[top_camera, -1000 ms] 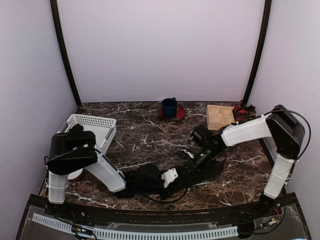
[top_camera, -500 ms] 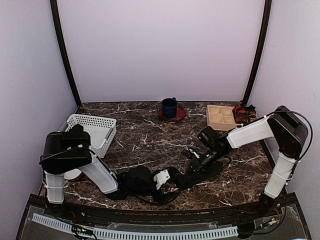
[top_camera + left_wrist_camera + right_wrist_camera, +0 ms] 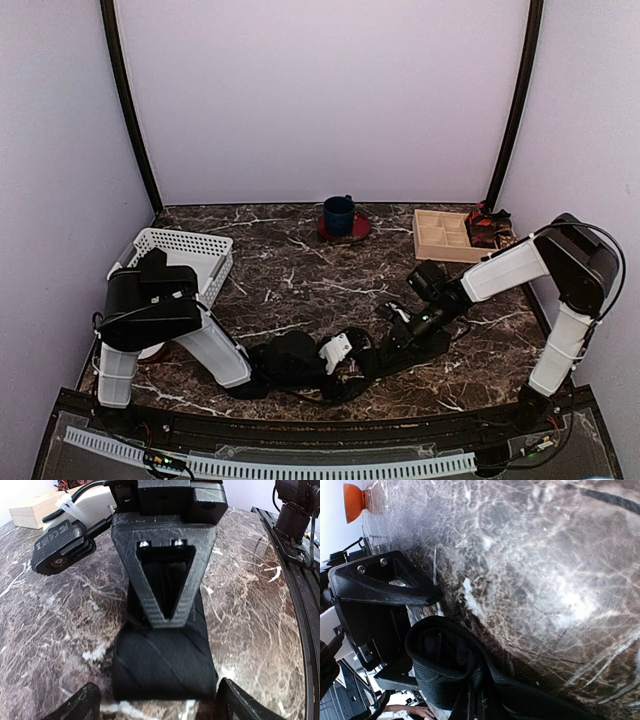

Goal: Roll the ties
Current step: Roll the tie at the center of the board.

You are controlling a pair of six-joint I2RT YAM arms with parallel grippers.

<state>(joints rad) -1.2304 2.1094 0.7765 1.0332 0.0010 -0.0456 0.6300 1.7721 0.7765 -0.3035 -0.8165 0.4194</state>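
A black tie [image 3: 415, 348] lies on the marble table between the two arms, near the front. Its near end is rolled into a short flat coil [image 3: 162, 665], which sits between the wide-apart fingertips of my open left gripper [image 3: 157, 705] without touching them. From above, the left gripper [image 3: 350, 352] sits low at that coil. My right gripper [image 3: 392, 335] is shut on the tie just beyond the coil, and its triangular finger [image 3: 165, 575] rests on top of the fabric. The right wrist view shows the tie looped in a curl [image 3: 445, 660] just ahead of the shut right gripper [image 3: 475, 705].
A white basket [image 3: 180, 255] stands at the left, behind the left arm. A blue mug [image 3: 339, 215] on a red saucer sits at the back centre. A wooden compartment tray [image 3: 443, 233] and a red-and-black item [image 3: 487, 225] are at the back right.
My left gripper has opened and let go of the coil. The right gripper has shifted to the right, staying shut on the tie.
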